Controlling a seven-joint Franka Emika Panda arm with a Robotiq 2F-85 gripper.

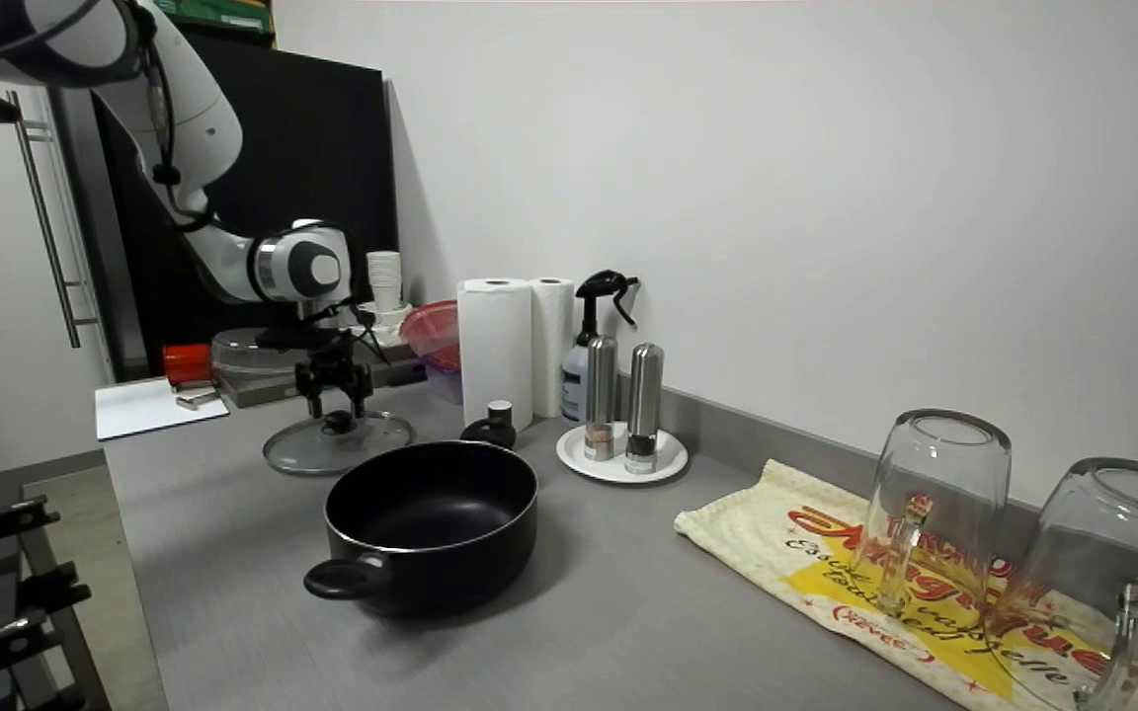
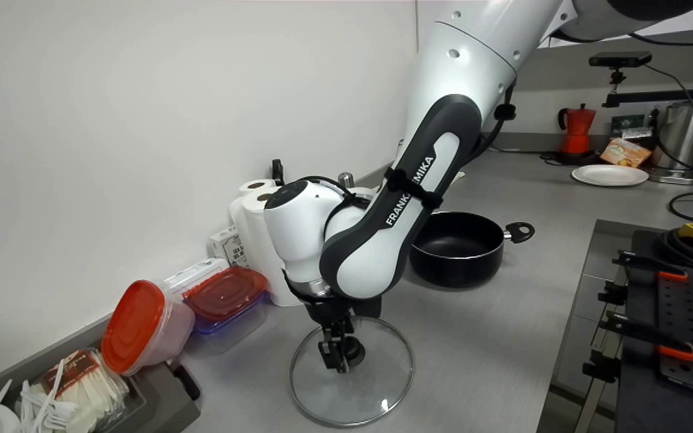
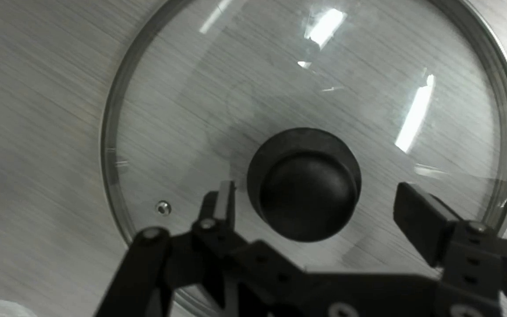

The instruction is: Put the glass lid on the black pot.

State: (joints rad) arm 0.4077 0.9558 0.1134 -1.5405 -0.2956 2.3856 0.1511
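The glass lid (image 1: 389, 439) lies flat on the grey counter. It also shows in an exterior view (image 2: 376, 385) and in the wrist view (image 3: 183, 132), with a metal rim and a black centre knob (image 3: 308, 196). My gripper (image 3: 316, 189) is open and points down at the knob. The knob shows between the fingers, nearer the left one in the wrist view, with gaps on both sides. The gripper is low over the lid in both exterior views (image 1: 337, 405) (image 2: 337, 355). The black pot (image 1: 460, 568) stands uncovered, apart from the lid; the arm partly hides it in an exterior view (image 2: 455, 270).
Paper towel rolls (image 1: 495, 346), a spray bottle (image 1: 576, 380) and a white plate (image 1: 668, 464) with two grinders line the wall. Upturned glass mugs (image 1: 934, 513) stand on a cloth (image 1: 776, 504). Red-lidded containers (image 2: 226, 291) and a cutlery tray (image 2: 160, 403) are near the lid.
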